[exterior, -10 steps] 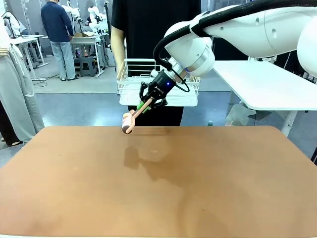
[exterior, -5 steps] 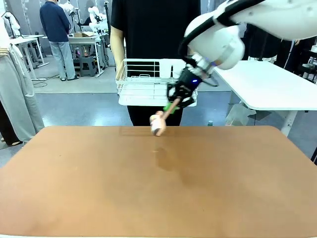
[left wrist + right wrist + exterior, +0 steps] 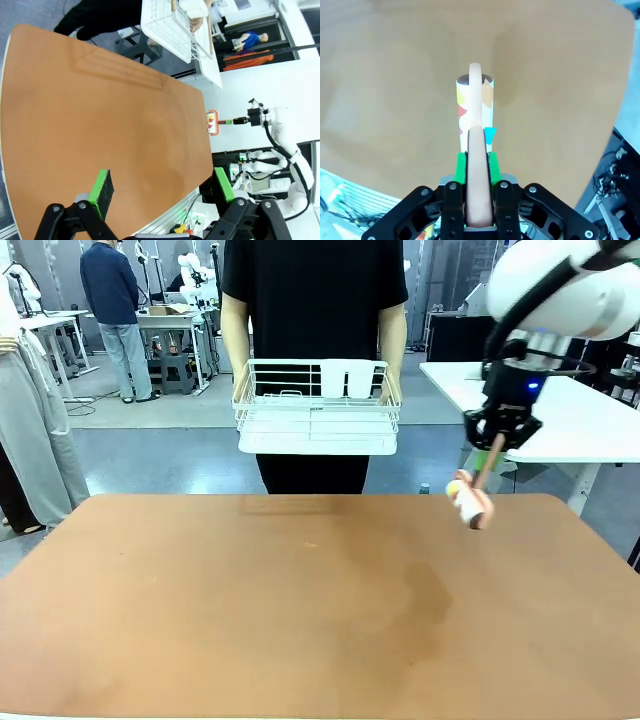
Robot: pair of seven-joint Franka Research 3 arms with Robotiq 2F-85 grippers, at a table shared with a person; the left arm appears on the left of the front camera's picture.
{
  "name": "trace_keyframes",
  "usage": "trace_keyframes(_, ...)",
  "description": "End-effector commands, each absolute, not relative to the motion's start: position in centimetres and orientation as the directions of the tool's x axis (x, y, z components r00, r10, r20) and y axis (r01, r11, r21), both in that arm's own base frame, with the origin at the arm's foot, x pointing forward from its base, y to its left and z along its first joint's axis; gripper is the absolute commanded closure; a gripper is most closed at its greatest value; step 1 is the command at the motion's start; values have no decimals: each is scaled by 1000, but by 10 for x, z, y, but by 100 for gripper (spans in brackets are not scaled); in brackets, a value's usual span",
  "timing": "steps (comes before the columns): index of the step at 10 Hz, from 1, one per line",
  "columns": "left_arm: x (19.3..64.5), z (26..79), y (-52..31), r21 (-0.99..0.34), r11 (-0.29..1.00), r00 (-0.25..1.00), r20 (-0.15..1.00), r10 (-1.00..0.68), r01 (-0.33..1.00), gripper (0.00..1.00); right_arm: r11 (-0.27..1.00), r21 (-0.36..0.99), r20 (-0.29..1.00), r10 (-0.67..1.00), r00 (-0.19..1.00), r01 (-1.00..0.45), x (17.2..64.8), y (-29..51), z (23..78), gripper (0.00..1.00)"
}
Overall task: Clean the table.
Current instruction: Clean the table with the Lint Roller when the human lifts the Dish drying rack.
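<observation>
Terracotta table (image 3: 200,620), workshop (image 3: 150,415) behind, right gripper (image 3: 492,450) clamping probable roller (image 3: 470,502), left gripper (image 3: 162,185) spread

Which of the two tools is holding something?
The right tool: it is shut on the handle of a roller. The left tool stands open, with nothing between its green pads.

White wire basket (image 3: 290,426), white side table (image 3: 590,425)
</observation>
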State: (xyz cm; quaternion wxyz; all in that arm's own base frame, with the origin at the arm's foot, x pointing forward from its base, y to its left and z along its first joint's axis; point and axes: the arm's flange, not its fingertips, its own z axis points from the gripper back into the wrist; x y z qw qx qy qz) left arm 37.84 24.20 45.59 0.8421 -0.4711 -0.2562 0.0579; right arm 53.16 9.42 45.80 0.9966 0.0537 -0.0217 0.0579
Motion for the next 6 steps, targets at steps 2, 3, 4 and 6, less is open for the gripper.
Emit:
trace_keyframes(2, 377, 457, 243, -829, 536, 857, 383, 343, 156, 0, 998, 59, 44, 25, 999, -27, 480, 73, 457, 79)
trace_keyframes(3, 377, 457, 243, -829, 536, 857, 383, 343, 156, 0, 999, 52, 48, -3, 999, 1, 467, 66, 454, 79)
trace_keyframes(4, 377, 457, 243, -829, 536, 857, 383, 343, 156, 0, 999, 49, 42, -15, 999, 13, 461, 62, 449, 79)
trace_keyframes(6, 377, 457, 243, -829, 536, 857, 383, 343, 156, 0, 996, 94, 61, -19, 998, 13, 467, 57, 444, 79)
